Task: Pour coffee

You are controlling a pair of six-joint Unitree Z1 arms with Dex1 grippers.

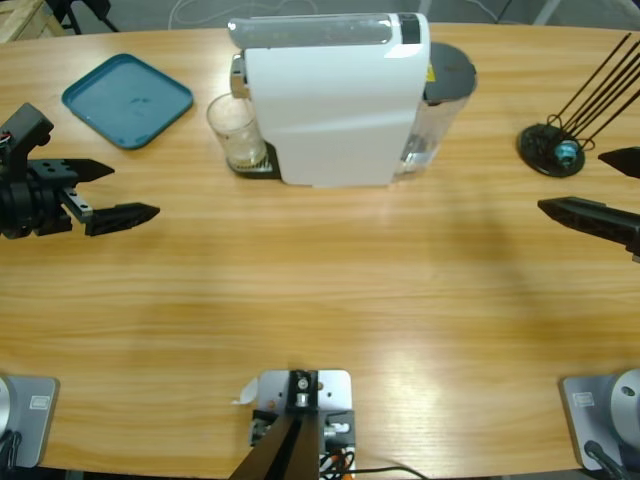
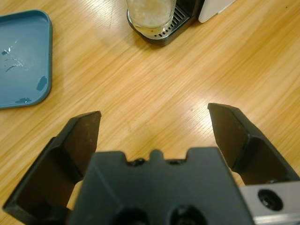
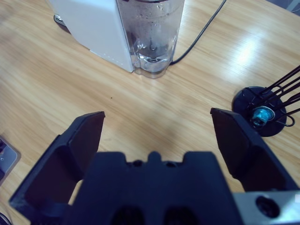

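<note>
So the coffee (image 2: 152, 31) is just a shallow pale amber layer at the bottom of a clear glass (image 1: 235, 131), and that glass is sitting on the drip tray (image 2: 174, 21) of the white coffee machine (image 1: 335, 100), right under the spout end, toward the back of the table (image 1: 320, 300). My guess is the glass will be light since it's nearly empty, but it's rigid, smooth and slippery, and obviously breakable, so squeezing hard or bumping the machine would be bad. I'd take it around the middle of the wall, from the open side away from the machine, and keep it upright so the liquid doesn't slosh. The left gripper (image 1: 108, 193) is near the table's left edge, jaws spread wide, holding nothing and touching nothing, with the glass ahead of it and well apart. The right gripper (image 1: 600, 185) is over at the right edge, also spread wide and empty, near a black wire stand (image 1: 552, 148) and facing the machine's water tank (image 3: 151, 33). A teal tray (image 1: 128, 100) sits off to the back left.
</note>
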